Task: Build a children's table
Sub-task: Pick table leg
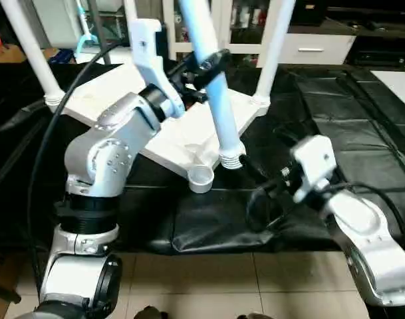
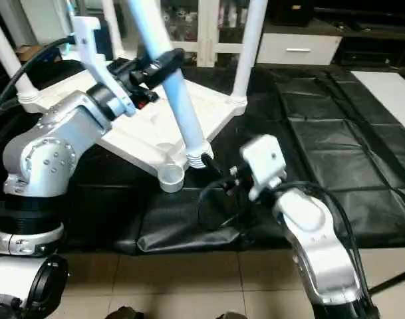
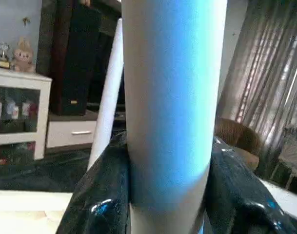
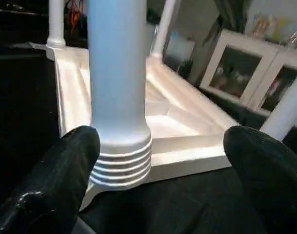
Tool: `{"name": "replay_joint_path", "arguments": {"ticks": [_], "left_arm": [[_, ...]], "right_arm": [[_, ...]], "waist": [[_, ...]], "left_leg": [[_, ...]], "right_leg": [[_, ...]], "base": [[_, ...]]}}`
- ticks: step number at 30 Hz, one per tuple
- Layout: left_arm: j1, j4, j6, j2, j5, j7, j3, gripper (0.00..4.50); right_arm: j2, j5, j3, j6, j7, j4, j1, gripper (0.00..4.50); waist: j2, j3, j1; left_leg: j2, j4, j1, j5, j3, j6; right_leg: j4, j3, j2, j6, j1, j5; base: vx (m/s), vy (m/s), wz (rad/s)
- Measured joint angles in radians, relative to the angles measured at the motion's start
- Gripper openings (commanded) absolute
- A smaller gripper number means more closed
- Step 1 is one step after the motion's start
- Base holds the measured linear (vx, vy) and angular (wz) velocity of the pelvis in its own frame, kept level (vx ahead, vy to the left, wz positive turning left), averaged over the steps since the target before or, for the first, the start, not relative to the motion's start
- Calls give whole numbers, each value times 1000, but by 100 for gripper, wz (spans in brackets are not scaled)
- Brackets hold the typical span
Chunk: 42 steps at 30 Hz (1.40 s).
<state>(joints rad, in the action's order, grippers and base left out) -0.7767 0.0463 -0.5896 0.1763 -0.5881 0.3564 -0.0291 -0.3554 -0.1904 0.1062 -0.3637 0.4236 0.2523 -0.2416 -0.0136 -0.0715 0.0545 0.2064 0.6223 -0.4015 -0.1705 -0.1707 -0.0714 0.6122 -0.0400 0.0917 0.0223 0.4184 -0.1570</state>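
While the tabletop (image 1: 182, 136) lay upside down on the black mat (image 1: 215, 222), with 3 legs already standing in its left, far and right corner sockets, the 4th leg (image 1: 215, 93) hung tilted over the near corner, its long axis running from the upper far side down toward the near edge. Its ribbed lower end (image 1: 232, 160) hung in the air near the tabletop's rim, to the right of the empty round socket (image 1: 201, 177) and not inside it, so that end seemingly needed to travel left and slightly nearer before the leg could be stood upright and pushed or twisted home. The left gripper (image 1: 205, 66) pinched the leg at mid-length, its black fingers (image 3: 97, 195) wrapped on both sides of the tube, and its silver forearm reached up and across the tabletop from the left. The right gripper (image 4: 155, 165) was the nearer one to the ribbed end, coming in low and level from the near right with its fingers (image 4: 55, 180) spread wide to either side of the ribs, touching nothing that could be made out. Judging by this, the right arm was placed to steady the foot while the left steered the shaft.
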Motion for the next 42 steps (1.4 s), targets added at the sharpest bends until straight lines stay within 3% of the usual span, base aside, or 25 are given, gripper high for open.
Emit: {"name": "replay_joint_path", "arguments": {"ticks": [6,14,25,42], "left_arm": [[0,17,20,13,45,3,41,175],[0,36,24,13,77,26,77,175],[0,50,26,12,85,52,87,175],[14,68,23,14,86,100,108,175]], "right_arm": [[4,-35,32,-80,61,-21,-76,450],[47,-20,70,-128,54,-77,-185,450],[69,2,83,-157,35,-128,-222,450],[82,11,91,-111,45,-150,-226,297]], "waist": [[0,0,5],[0,0,7],[0,0,6],[0,0,6]], "left_leg": [[0,0,0,0,-1,0],[0,0,0,0,-1,0],[0,0,0,0,-1,0],[0,0,0,0,-1,0]], "right_leg": [[1,0,0,-3,0,2],[1,1,0,-3,0,2],[3,1,0,-3,0,2],[3,1,0,-3,0,2]], "base": [[0,0,0],[0,0,0],[0,0,0],[0,0,0]]}}
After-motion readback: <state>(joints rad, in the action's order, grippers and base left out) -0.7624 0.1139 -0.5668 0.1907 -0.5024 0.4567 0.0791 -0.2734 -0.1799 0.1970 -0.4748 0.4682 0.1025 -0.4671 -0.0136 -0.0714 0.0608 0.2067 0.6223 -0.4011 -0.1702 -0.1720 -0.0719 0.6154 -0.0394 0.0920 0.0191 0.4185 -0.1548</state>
